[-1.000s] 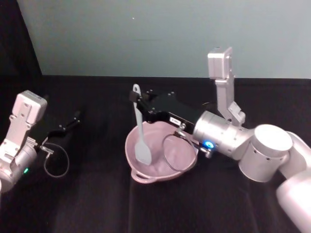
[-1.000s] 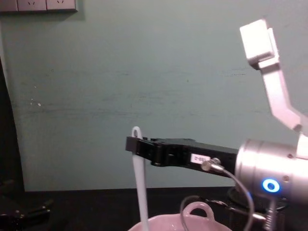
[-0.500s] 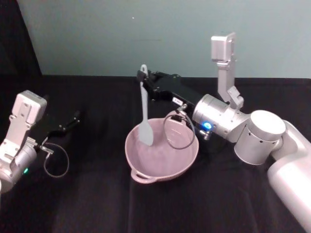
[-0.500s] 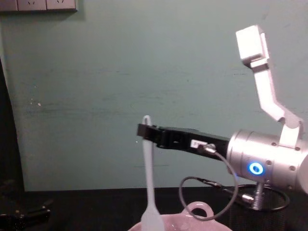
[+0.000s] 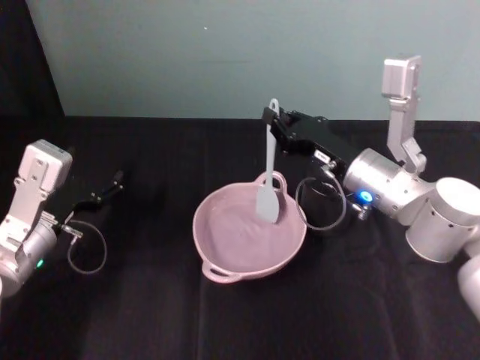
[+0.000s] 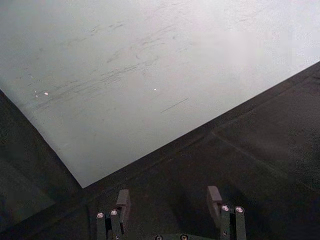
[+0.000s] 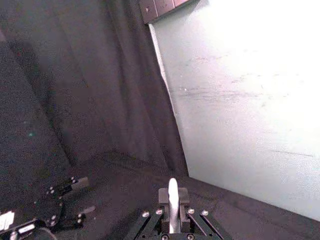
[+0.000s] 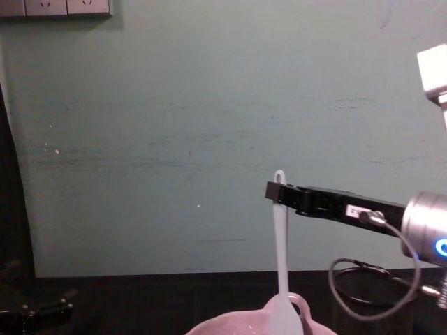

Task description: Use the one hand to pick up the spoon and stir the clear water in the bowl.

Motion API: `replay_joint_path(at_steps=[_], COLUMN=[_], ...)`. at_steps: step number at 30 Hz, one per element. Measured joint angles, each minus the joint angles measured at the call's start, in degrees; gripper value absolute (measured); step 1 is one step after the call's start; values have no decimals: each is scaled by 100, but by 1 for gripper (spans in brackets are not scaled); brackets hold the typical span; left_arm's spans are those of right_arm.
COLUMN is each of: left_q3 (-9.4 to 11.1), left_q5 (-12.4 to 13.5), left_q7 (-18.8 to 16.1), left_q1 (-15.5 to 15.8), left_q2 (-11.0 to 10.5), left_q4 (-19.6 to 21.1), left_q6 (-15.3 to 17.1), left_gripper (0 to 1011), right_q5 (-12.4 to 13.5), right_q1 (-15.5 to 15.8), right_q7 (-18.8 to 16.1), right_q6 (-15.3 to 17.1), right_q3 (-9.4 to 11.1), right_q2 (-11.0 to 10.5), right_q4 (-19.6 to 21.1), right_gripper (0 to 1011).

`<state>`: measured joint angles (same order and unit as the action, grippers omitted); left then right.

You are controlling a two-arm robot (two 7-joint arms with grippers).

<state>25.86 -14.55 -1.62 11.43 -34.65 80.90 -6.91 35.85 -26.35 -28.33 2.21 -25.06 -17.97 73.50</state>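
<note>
Clamping spoon [image 5: 268, 174] handle's top, right end effector [image 5: 271, 118], paddle hanging over bowl [image 5: 225, 241]

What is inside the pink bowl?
The spoon, held upright by the right gripper, hangs with its flat head at the far side of the bowl. Any clear water cannot be made out, nor what the head covers. The left gripper rests apart, at the left.

wall [image 8: 140, 105]: pale teal | table [image 5: 150, 315]: black cloth | curtain [image 5: 19, 60]: black, left | sockets [image 8: 66, 7]: wall-mounted
</note>
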Motion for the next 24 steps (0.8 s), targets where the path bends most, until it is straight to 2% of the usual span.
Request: replay_joint_path(at_steps=[6, 13, 18, 24], left_q3=[0, 0, 0, 0], left_q5=[0, 0, 0, 0], left_q7=[0, 0, 0, 0], left_q1=[0, 0, 0, 0], left_q2=[0, 1, 0, 0], left_q4=[0, 0, 0, 0], left_q6=[0, 0, 0, 0], left_gripper=[1011, 1011, 1011, 1011], right_q5=[13, 26, 20, -32], right_q1=[234, 503, 536, 354], right_q7=[-5, -92, -136, -138], right_q6=[98, 222, 260, 252], right_q3=[-7, -186, -384, -614], right_q2=[-211, -379, -337, -96], right_q4=[396, 919, 1025, 880], right_gripper=[110, 110, 110, 110])
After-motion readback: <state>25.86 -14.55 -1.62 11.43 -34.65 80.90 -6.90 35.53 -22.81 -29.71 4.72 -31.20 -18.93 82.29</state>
